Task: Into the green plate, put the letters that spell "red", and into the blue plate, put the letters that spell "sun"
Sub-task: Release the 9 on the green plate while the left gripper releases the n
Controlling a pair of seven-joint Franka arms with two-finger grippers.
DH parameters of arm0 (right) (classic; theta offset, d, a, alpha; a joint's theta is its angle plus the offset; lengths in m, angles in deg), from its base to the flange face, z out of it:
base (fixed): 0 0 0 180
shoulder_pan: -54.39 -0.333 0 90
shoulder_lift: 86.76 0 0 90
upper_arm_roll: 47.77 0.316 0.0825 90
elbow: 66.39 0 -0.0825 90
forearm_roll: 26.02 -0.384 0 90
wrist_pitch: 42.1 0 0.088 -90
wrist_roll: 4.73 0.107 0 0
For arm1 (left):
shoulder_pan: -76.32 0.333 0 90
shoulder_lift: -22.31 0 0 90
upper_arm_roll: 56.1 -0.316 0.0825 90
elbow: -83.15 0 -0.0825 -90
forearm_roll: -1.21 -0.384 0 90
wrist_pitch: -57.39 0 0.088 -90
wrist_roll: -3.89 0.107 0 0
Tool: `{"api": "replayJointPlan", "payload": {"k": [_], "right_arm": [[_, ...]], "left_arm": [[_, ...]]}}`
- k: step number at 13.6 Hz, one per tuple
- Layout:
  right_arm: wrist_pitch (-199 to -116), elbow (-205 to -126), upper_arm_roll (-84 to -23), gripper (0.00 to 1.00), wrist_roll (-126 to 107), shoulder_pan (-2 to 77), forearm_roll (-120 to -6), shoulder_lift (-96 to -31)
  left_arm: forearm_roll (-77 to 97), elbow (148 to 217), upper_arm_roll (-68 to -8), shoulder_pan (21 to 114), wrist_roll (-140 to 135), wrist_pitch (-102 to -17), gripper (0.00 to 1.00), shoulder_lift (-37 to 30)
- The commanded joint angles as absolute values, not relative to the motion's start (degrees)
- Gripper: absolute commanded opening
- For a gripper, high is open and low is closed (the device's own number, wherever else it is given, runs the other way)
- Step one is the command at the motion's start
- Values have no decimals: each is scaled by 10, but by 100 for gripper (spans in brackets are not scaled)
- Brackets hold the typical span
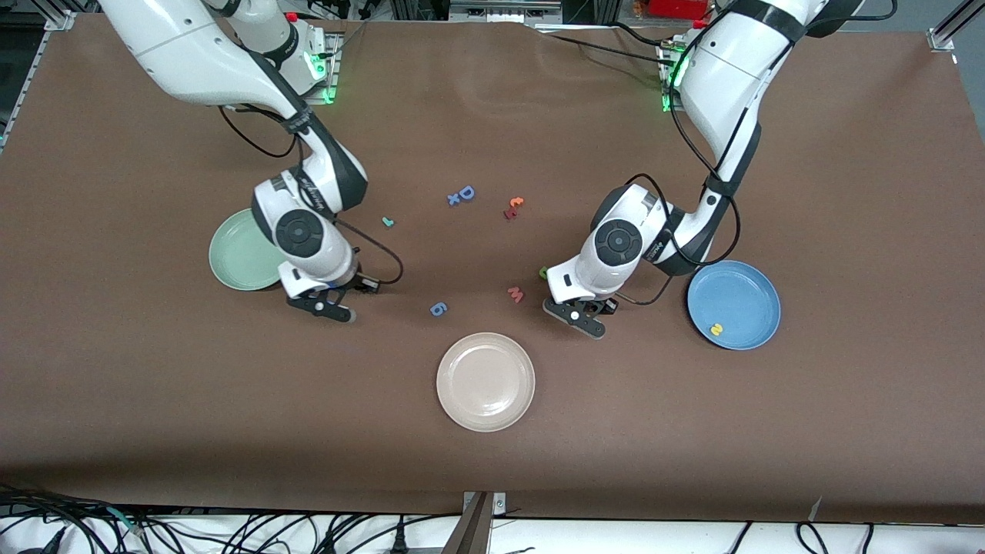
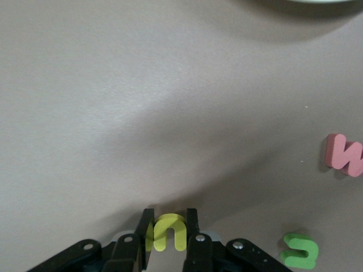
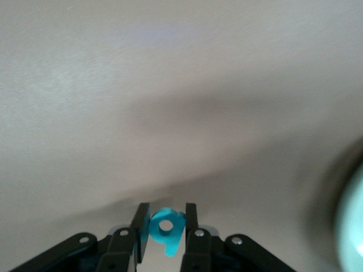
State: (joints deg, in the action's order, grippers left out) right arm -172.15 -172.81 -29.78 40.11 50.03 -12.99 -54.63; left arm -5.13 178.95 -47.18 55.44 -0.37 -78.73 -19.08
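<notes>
I see the left end effector (image 2: 168, 241) clamped on the matte yellow foam "u" (image 2: 168, 231), arch toward the open worktop (image 2: 170, 113). My right end effector (image 3: 165, 235) pinches the teal "d" (image 3: 167, 228), stem hanging. Smooth round blue plate (image 1: 750, 288) sits right of centre in the front view, green plate (image 1: 235, 261) left.

Plates — three: one green plate (image 1: 235, 261), one blue plate (image 1: 742, 296), one cream-white plate (image 1: 485, 381). Foam letters (image 1: 515, 294) — eleven, including one yellow u (image 2: 167, 232), one teal d (image 3: 166, 226).
</notes>
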Motion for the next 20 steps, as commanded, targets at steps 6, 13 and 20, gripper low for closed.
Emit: {"api": "replayJointPlan", "payload": {"k": [6,13,20], "right_arm": [[-1581,-1804,-342,11,151,590,-191,-667],[-1707,-1936,-412,14,90,591,-192,-675],[-1729,-1959,-419,87,96,591,-191,-674]], "left_arm": [[-70,1787,-470,613,75,-668,25,-130],[-70,1787,-470,706,197,-566,25,-88],[-71,1786,-473,778,295,-566,27,-96]]}}
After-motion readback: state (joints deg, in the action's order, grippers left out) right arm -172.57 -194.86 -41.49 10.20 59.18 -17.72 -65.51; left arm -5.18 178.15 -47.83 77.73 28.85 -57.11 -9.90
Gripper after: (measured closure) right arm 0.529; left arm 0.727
